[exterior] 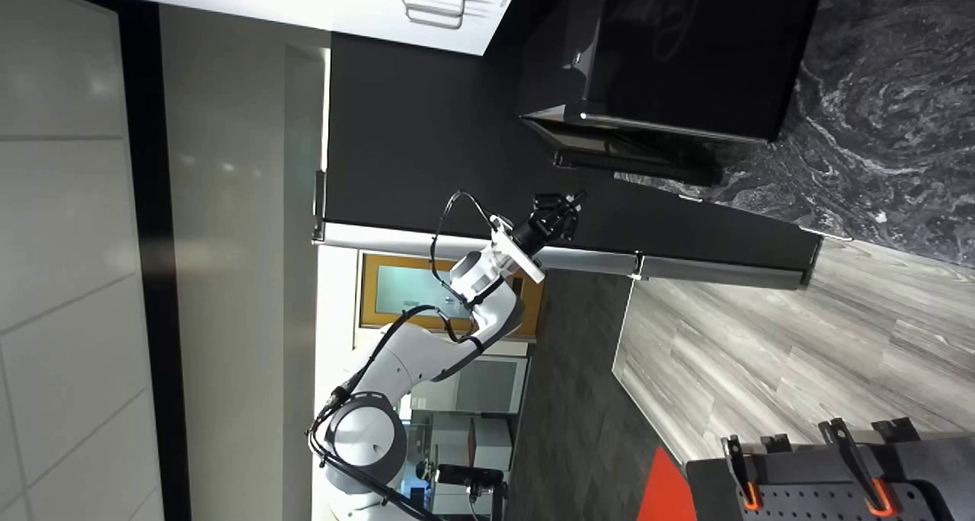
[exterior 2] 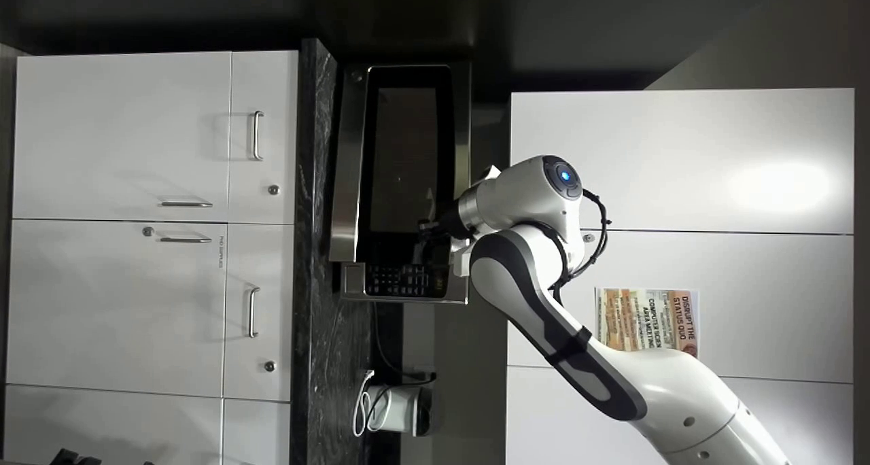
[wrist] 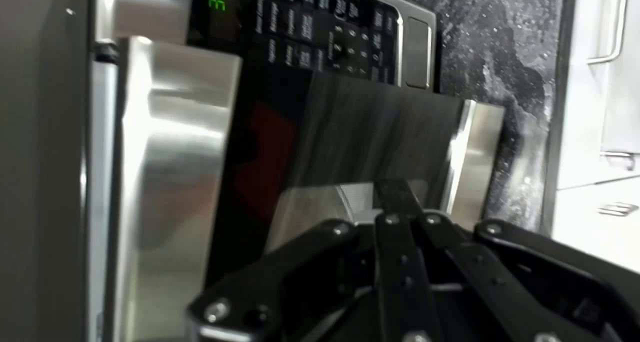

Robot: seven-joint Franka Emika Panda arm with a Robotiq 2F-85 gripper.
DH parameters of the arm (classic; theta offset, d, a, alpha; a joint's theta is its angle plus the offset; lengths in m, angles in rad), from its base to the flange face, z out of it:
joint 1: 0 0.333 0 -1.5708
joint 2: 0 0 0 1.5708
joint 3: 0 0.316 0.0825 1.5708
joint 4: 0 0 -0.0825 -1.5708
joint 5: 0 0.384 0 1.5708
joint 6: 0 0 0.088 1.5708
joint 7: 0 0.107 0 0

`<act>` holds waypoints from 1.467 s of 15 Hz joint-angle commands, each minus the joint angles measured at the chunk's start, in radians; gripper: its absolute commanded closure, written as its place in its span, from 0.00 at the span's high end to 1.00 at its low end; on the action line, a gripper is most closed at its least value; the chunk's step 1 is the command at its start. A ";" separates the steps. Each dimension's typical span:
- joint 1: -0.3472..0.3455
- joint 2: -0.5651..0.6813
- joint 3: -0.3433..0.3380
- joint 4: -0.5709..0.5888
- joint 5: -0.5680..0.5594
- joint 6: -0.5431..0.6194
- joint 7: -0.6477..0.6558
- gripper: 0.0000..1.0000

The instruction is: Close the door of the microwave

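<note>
In an exterior view, the microwave's [exterior: 693,56] door [exterior: 640,167] gapes; the wrist view better shows the tool [wrist: 399,197], closed.

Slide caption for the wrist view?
Closed fingers facing the ajar door of the microwave, its keypad visible past the door's edge.

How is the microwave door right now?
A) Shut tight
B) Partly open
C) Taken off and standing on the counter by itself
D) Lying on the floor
B, because in an exterior view you can see a gap between the door and the front edge of the microwave.
</note>
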 commanded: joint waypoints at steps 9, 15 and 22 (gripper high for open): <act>-0.001 0.048 -0.035 -0.102 -0.030 0.093 0.139 0.00; -0.021 0.065 -0.067 -0.088 -0.036 0.076 0.121 0.00; -0.021 0.070 -0.066 -0.086 -0.035 0.076 0.119 0.00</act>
